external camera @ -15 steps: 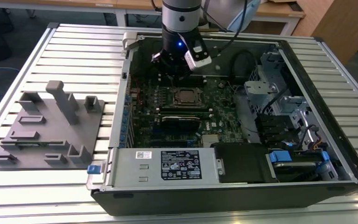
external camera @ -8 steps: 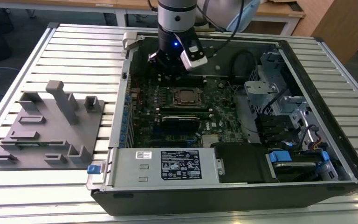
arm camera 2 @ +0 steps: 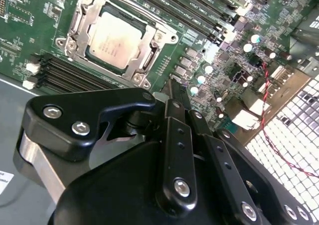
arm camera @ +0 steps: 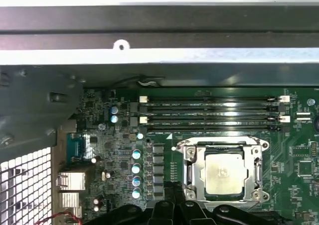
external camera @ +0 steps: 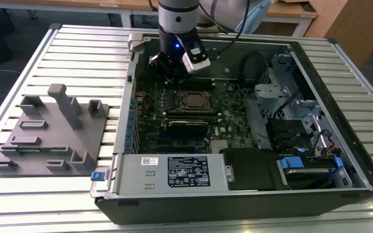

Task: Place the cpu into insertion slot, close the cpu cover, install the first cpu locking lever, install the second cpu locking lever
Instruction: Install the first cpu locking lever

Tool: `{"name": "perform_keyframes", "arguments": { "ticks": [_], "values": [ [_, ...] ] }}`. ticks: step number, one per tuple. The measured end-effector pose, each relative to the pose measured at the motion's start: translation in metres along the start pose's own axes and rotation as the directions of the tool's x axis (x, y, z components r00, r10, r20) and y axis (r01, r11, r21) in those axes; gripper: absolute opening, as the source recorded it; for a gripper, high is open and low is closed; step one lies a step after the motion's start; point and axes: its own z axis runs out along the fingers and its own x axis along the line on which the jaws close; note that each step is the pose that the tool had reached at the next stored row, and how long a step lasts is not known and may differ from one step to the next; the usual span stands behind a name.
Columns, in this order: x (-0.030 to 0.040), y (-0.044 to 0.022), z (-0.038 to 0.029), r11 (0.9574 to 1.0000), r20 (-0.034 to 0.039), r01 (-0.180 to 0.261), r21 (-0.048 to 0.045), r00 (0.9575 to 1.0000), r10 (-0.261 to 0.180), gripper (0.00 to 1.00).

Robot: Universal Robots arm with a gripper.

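Black gripper [arm camera: 175, 195] over green motherboard [external camera: 232, 111], near its edge by the dark case wall. Jaws drawn close together, holding nothing. Flat silver-grey square cpu [arm camera: 226, 172] sits in the silver-rimmed square insertion slot [external camera: 181, 103], with the thin silvery frame cpu cover [arm camera 2: 152, 48] down around it. Cpu lies just beside the jaw tips, toward the board's centre.

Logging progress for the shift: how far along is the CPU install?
Done: the cpu sits under the closed cpu cover. In hand: nothing visible; the hand hovers just beside that cover. Left: the two locking levers, whose latching I cannot tell.
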Motion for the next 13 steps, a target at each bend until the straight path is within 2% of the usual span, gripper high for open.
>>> {"name": "perform_keyframes", "arguments": {
  "ticks": [2, 3, 9, 13],
  "values": [
    [0.001, -0.0002, 0.0, 1.0, -0.0002, 0.0, -0.0019, 1.0, 0.0, 0.1],
    [0.0013, -0.0003, 0.0, 1.0, -0.0004, 0.0, -0.0071, 1.0, 0.0, 0.1],
    [0.0033, -0.001, 0.0001, 0.9983, -0.0016, -0.001, -0.058, 1.0, 0.001, 0.1],
    [0.0051, -0.0014, 0.0003, 0.9957, -0.0023, -0.002, -0.0932, 1.0, 0.001, 0.1]
  ]
}}
